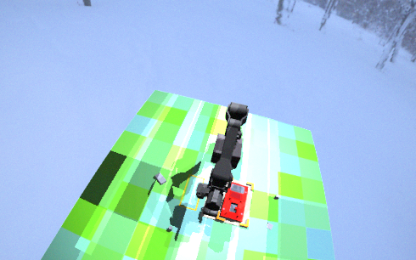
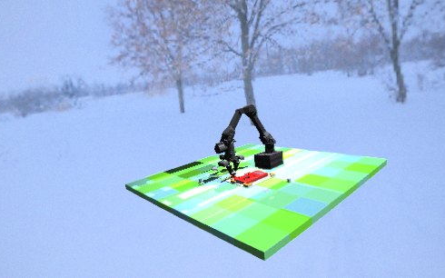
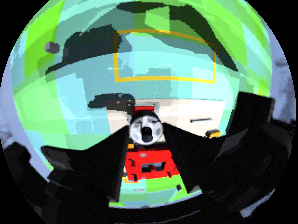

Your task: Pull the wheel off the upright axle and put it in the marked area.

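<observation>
The wheel (image 3: 134, 131), a pale grey ring with a dark centre, sits at one end of the white board (image 3: 175, 110), with the dark tip of the axle in its hole. My gripper (image 2: 233, 173) (image 3: 145, 127) points down over it, with one finger against each side of the wheel; it is shut on the wheel. The wheel is hidden under the gripper in the top view. The marked area is a yellow outline (image 1: 188, 207) (image 3: 116, 60) on the table beside the board, with no object inside it.
A red block (image 1: 241, 200) (image 2: 253, 176) lies on the board right beside the gripper, with yellow corner pieces around it. A grey block (image 1: 160, 178) lies beyond the marked area. Small dark pieces (image 1: 169, 228) (image 1: 276, 197) and a pale tile (image 1: 269, 226) lie farther out.
</observation>
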Controlling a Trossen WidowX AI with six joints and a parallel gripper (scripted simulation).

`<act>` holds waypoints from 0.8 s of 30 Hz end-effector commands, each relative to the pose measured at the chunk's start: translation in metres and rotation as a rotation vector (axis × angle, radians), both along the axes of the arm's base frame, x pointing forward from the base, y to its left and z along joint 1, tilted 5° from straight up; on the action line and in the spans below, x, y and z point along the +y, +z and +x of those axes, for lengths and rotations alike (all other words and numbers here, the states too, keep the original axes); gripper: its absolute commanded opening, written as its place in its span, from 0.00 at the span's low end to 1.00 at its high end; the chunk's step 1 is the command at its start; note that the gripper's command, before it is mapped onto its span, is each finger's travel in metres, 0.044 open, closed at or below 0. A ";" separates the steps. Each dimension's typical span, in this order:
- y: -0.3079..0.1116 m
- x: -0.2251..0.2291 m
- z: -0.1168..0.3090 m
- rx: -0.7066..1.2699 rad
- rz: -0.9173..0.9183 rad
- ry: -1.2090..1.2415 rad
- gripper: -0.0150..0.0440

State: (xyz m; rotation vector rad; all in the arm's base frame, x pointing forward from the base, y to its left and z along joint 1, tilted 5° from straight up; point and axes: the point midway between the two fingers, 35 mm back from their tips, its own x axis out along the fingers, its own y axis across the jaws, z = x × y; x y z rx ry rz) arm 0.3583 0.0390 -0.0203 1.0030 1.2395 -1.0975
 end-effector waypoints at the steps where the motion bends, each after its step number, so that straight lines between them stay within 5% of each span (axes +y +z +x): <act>1: 0.000 0.000 0.000 0.002 0.000 0.000 0.54; 8: 0.002 0.000 0.000 0.001 0.000 0.000 0.25; 24: 0.007 0.001 0.000 0.000 0.001 0.000 0.25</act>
